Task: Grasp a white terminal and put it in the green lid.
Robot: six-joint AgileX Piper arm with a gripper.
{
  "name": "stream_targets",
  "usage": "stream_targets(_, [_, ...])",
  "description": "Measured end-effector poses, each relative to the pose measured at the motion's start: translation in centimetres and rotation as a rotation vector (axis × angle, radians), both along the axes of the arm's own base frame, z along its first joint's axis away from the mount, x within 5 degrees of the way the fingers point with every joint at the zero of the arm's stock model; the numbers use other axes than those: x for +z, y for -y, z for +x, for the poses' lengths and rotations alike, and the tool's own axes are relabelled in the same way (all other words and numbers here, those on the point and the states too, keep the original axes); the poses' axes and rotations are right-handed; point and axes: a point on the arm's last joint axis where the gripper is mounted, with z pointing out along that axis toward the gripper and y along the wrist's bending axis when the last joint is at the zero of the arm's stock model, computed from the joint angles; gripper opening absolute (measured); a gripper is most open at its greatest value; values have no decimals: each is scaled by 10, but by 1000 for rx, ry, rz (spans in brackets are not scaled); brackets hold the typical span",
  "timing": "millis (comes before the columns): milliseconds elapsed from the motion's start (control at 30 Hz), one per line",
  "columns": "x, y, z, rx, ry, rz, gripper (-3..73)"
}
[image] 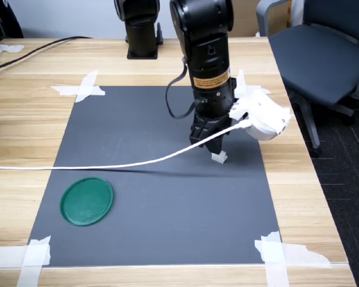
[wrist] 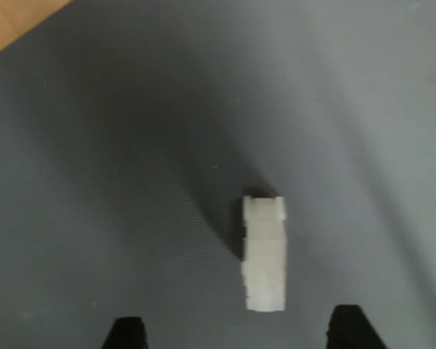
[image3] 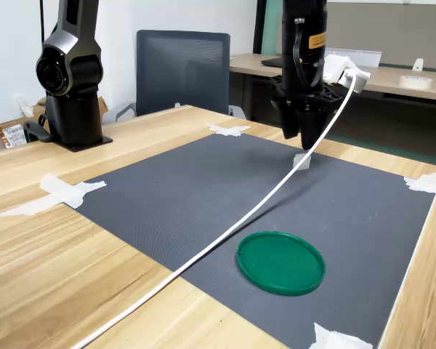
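One white terminal point(wrist: 264, 253) lies on the dark mat point(image: 161, 209), right of centre in the first exterior view. I see my gripper point(image: 212, 146) just above it, fingers spread. Green lid point(image: 87, 201) sits well apart, near-left.

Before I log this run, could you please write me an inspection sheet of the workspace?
Surface: dark mat taped at its corners onto a wooden table.
Job's things: white terminal lies on the mat; green lid empty, well apart.
Clutter: nothing seen.
Gripper: gripper low over the terminal, fingers apart, not yet closed.
Cables: white cable trails across the mat.
Surroundings: second arm's base, office chair.
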Motion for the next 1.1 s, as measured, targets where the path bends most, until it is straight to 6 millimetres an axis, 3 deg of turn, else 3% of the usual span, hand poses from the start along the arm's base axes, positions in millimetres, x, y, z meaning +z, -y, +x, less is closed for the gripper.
stream_targets(333, [0,-1,4,-15,39,4,490])
stream_targets(600, [-13,-16,0,19,40,-64,490])
stream_targets(833, [-14,-17,2,12,56,-64,490])
stream_targets(1100, [-28,-17,5,13,34,-89,487])
